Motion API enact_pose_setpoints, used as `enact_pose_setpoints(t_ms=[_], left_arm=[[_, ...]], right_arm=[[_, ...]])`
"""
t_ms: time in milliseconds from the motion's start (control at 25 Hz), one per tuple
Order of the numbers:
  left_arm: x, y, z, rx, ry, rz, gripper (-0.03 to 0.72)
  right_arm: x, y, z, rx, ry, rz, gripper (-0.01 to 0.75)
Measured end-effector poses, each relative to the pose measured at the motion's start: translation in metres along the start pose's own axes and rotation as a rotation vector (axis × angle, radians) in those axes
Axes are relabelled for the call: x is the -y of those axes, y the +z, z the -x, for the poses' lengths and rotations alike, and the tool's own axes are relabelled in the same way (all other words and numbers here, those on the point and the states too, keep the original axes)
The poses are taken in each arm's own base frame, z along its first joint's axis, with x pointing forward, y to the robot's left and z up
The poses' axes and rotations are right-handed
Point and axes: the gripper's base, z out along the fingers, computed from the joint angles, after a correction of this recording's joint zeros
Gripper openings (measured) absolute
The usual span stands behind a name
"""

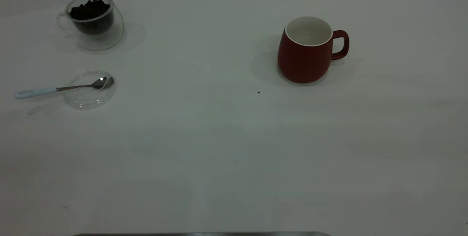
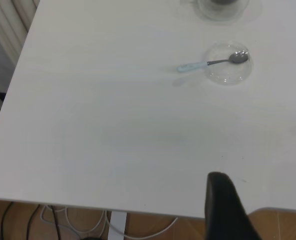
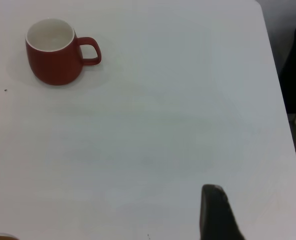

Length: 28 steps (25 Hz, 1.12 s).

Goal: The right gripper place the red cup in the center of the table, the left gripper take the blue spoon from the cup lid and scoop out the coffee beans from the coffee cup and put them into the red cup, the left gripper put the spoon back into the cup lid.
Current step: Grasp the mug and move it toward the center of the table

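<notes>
Right gripper (image 3: 257,215) jaws spread wide, well apart from the upright, empty, white-lined red cup (image 3: 53,52).

On the large plain white table (image 1: 226,148), the clear double-walled glass coffee cup (image 1: 93,22) stood at the far left of the exterior view, with the heap of dark coffee beans (image 1: 89,9) inside it. Nearer the camera, just in front of that cup, lay the small round transparent cup lid (image 1: 89,89). The pale-blue-handled metal spoon (image 1: 62,89) rested with its bowl in the lid and its handle reaching out leftward over the table. Well apart to the right stood the rounded dark red ceramic cup (image 1: 307,51), upright, its handle on the right side. A small dark speck (image 1: 258,92) lay just in front of it to the left.
</notes>
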Motion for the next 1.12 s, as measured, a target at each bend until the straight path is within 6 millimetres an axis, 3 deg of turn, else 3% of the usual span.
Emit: enact_pose_setpoints(t_ms=[1120], left_arm=[[0.0, 0.0, 0.0, 0.0, 0.0, 0.0, 0.437]], right_arm=[[-0.0027, 0.0, 0.0002, 0.002, 0.014, 0.03, 0.442]])
